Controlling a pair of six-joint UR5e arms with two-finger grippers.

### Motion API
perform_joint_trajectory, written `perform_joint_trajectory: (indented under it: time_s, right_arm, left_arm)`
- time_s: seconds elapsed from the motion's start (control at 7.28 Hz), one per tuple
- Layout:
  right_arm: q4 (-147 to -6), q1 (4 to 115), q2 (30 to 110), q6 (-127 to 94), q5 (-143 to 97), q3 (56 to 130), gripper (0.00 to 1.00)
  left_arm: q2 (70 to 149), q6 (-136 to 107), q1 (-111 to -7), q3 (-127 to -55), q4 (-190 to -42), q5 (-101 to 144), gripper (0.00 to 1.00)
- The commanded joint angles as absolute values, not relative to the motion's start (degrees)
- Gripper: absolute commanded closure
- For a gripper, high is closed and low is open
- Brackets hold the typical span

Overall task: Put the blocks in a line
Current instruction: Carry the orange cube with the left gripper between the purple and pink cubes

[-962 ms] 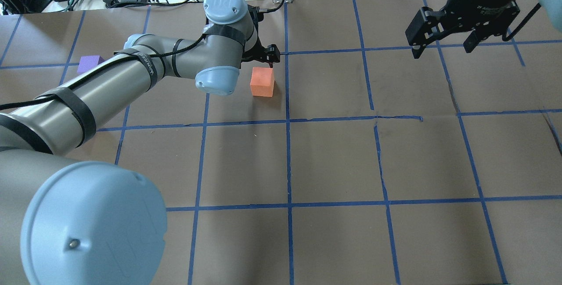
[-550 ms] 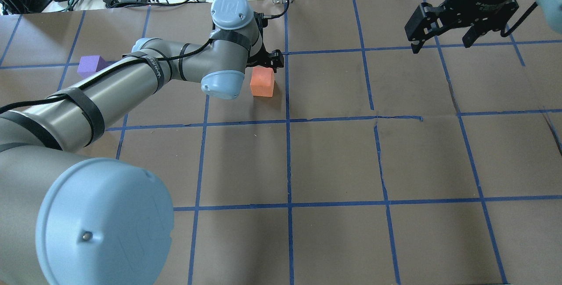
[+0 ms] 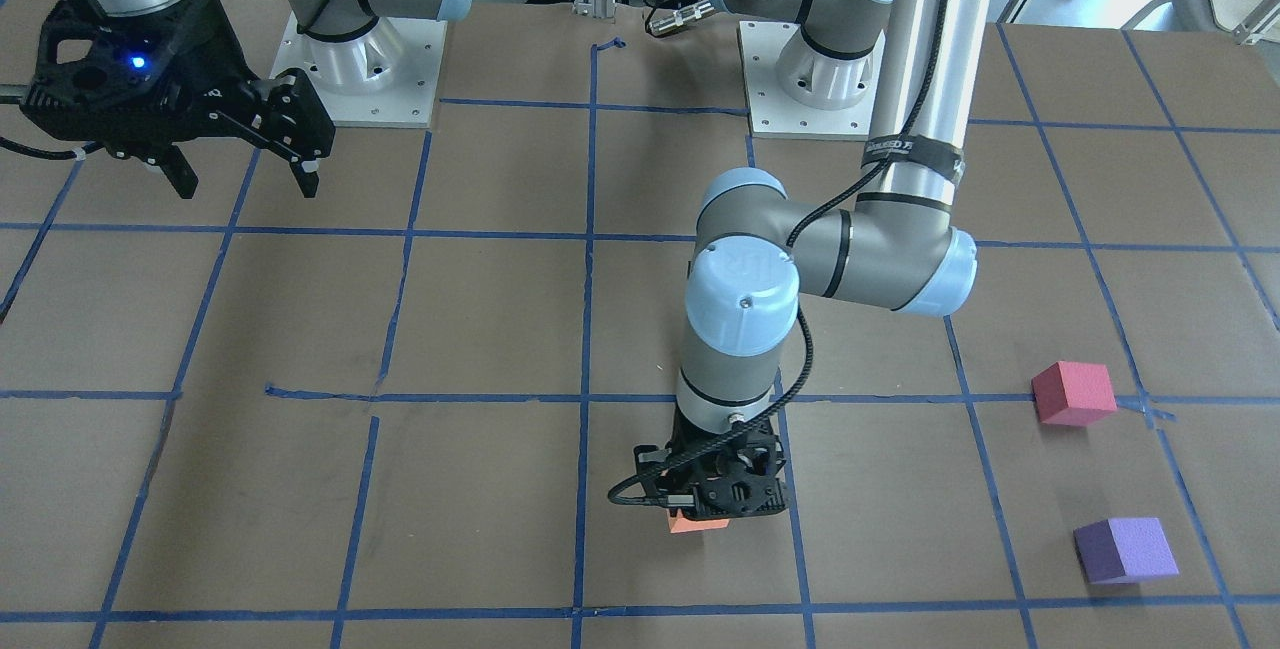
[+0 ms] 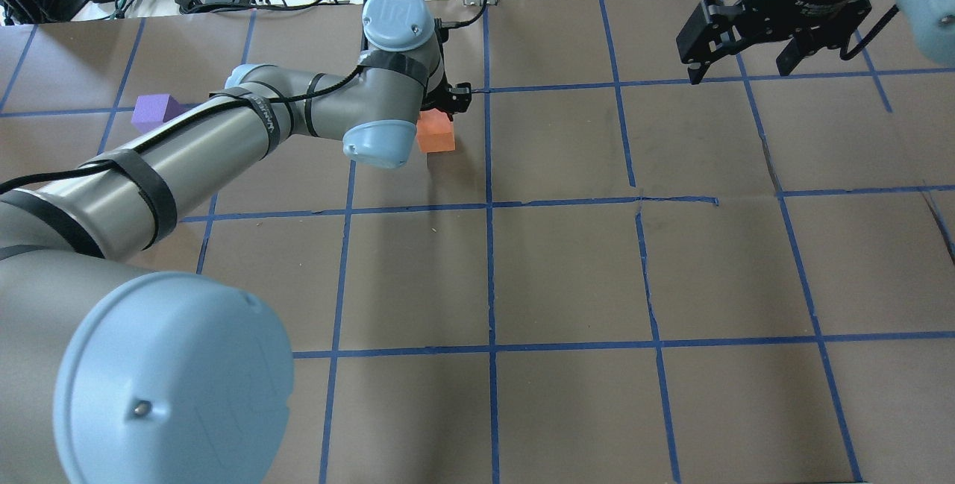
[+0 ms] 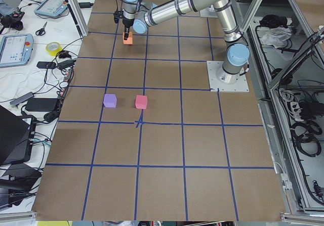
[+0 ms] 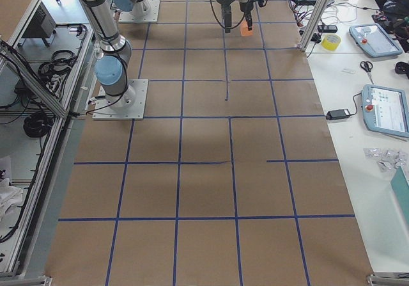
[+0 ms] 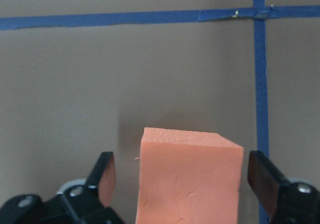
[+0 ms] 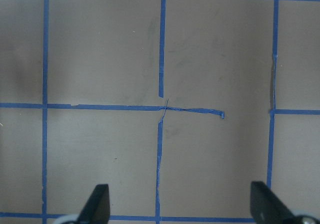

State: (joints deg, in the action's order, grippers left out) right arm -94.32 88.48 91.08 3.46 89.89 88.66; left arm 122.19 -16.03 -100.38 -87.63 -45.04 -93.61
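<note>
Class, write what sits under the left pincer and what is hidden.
An orange block on the brown table, gripped in the left pincer. Its base and the table beneath it are covered.

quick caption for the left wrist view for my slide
Left tool gripping the orange cube, with blue tape lines crossing on the brown table beyond.

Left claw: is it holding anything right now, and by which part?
The orange cube is held. The left claw grips the orange cube across its opposite side faces.
</note>
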Motion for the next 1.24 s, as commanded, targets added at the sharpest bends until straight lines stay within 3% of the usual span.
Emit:
perform_joint_trajectory:
  time_s: [0.0, 0.55, 0.82, 1.1]
  right_arm:
    - [-93.87, 89.73, 91.84, 2.55, 88.43, 88.68, 0.0]
    - [-93.87, 89.74, 91.84, 2.64, 87.89, 88.68, 0.0]
    - [-93.87, 89.65, 91.76, 2.46, 88.24, 88.68, 0.0]
    - [-93.61, 89.65, 91.76, 2.46, 88.24, 88.68, 0.0]
  left_arm:
    - [115.6, -14.69, -92.86, -87.63, -53.74, -93.26, 0.92]
    - [107.86, 5.63, -75.02, -89.74, -66.4, -88.33, 0.94]
    - [107.66, 16.28, -60.62, -90.17, -70.9, -79.05, 1.0]
    - [110.12, 24.87, -56.96, -90.35, -70.05, -79.54, 1.0]
